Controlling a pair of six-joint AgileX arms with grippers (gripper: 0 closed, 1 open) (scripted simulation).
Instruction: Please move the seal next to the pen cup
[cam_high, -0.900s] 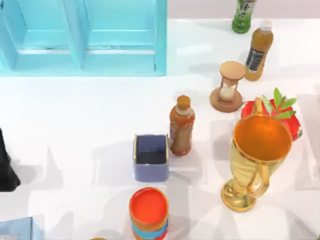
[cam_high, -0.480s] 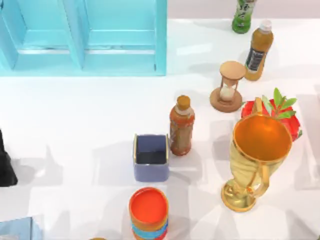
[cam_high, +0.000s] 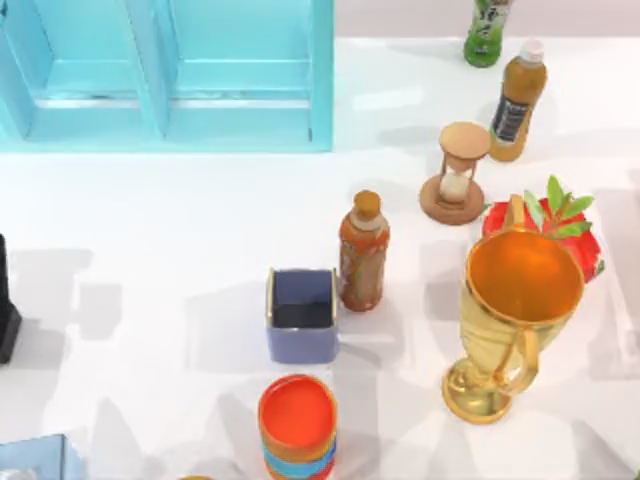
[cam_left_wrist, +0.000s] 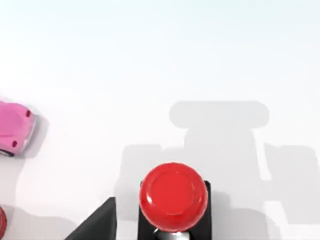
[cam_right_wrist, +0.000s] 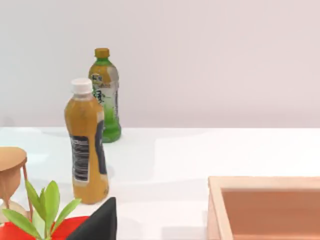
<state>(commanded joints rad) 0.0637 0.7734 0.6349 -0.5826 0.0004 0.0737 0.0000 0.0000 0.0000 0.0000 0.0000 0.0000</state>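
Observation:
The seal (cam_left_wrist: 173, 196), a red ball knob on a black block, stands on the white table right below my left wrist camera. One dark finger (cam_left_wrist: 97, 225) of the left gripper shows beside it, apart from the knob, and the gripper looks open. My left arm (cam_high: 4, 300) is a dark shape at the table's far left edge. The pen cup (cam_high: 302, 314), square and blue-grey with a dark inside, stands near the table's middle, well to the right of that arm. My right gripper stays parked off the right side, with one dark finger (cam_right_wrist: 97, 225) in view.
Close around the pen cup are a brown bottle (cam_high: 362, 250) and an orange striped cup (cam_high: 297, 420). A gold goblet (cam_high: 515, 310), an hourglass (cam_high: 458, 172), two bottles and a red plant pot stand at the right. A blue cabinet (cam_high: 170, 70) is at the back left. A pink toy (cam_left_wrist: 14, 129) lies near the seal.
In the top view my left arm's dark shape has slid further left to the very edge, and its shadows on the table have shifted. Nothing else moved.

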